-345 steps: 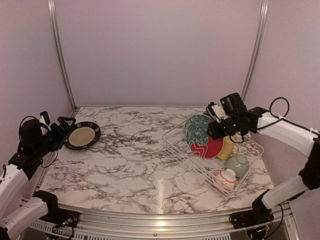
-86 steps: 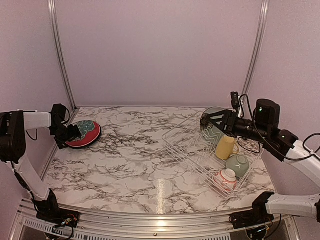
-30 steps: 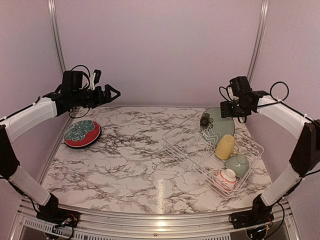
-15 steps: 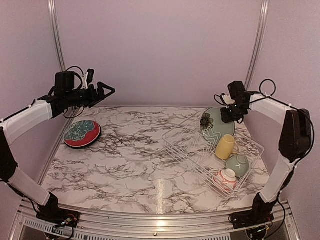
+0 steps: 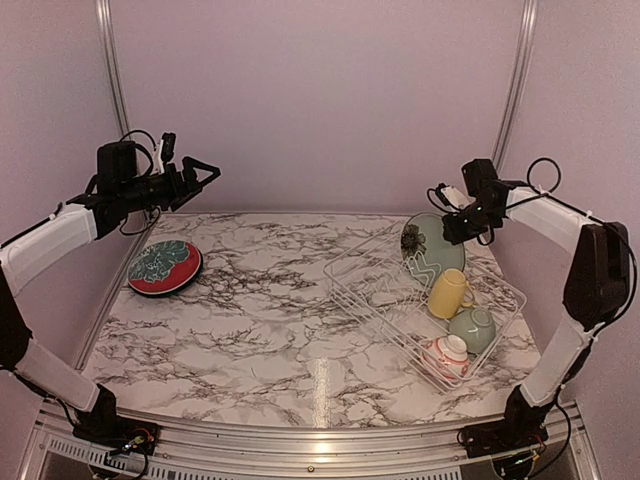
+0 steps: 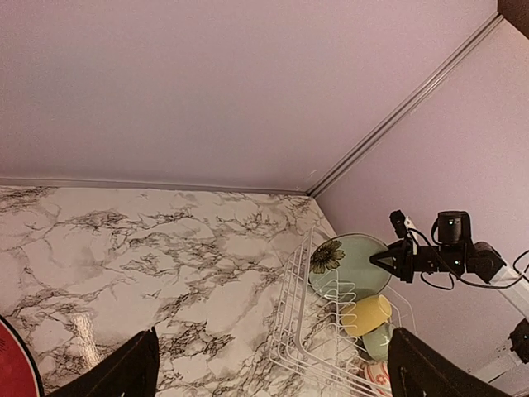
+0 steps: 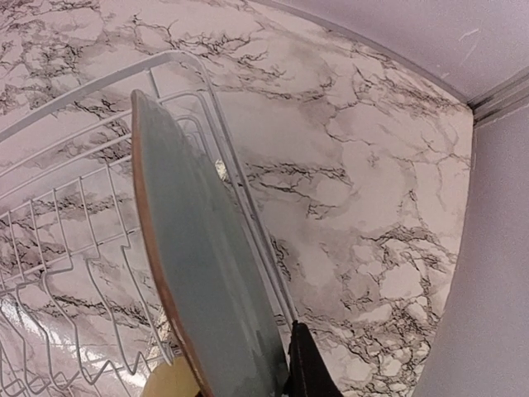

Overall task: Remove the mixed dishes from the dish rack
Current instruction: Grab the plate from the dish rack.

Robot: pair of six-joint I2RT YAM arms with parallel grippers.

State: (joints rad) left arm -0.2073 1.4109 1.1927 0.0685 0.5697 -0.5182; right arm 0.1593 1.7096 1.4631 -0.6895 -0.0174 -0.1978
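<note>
In dish rack (image 5: pixel 352 287): right fingers (image 7: pixel 302 369) pinch pale green plate (image 7: pixel 207 273) rim, one hidden behind it; left fingers (image 6: pixel 124 376) spread, tips in view.

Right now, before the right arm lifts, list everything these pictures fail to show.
1. The right gripper on the round pale green plate: the right wrist view shows one finger; the other hides behind the plate, so the grip is unconfirmed.
2. The small white-and-red patterned bowl: cut by the left wrist view's bottom edge.
3. Whatever lies under the round red-and-teal floral plate: covered in the top view, cropped at the left wrist view's corner.
</note>
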